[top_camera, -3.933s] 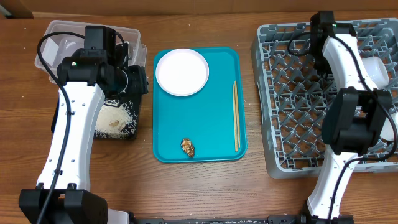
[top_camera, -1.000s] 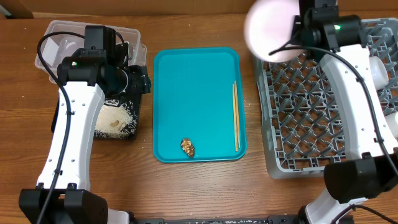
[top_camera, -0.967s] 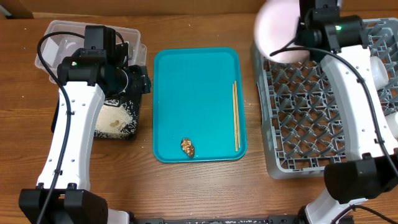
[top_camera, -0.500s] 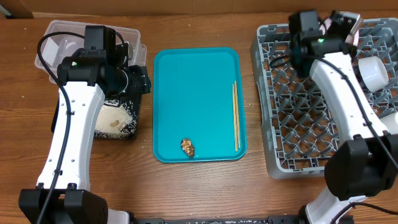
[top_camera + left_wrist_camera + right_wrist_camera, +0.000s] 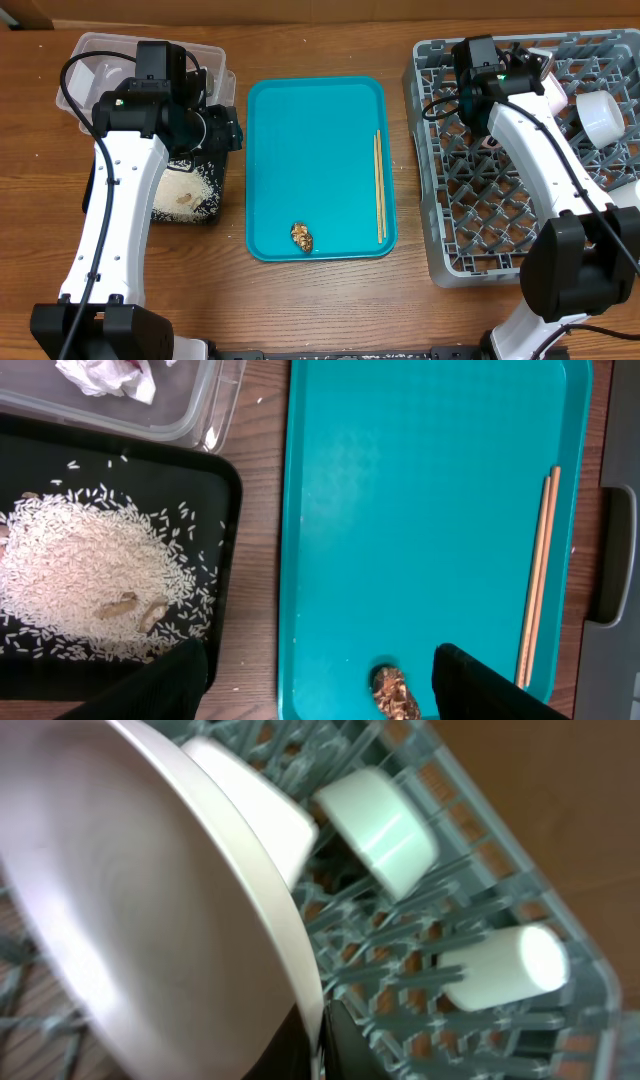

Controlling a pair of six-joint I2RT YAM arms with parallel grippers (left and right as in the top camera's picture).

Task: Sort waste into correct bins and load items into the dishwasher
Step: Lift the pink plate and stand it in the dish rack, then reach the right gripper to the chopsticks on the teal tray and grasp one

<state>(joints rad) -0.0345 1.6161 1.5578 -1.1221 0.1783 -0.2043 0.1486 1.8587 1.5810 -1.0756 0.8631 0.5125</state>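
Observation:
My right gripper is shut on the rim of the white plate, which stands on edge over the grey dishwasher rack. From overhead the plate is a thin sliver beside the right gripper. White bowls and a white cup lie in the rack. My left gripper hangs open by the left edge of the teal tray. Two chopsticks lie along the tray's right side. Rice fills the black tray; a crumpled wrapper sits in the clear tub.
The left arm stretches over the black tray and clear tub at the table's left. The right arm crosses the rack diagonally. Bare wood table runs along the front edge. Another bowl rests at the rack's right side.
The right arm carried the plate from above the rack's back-left corner down toward the rack and turned it on edge. The left arm stayed still.

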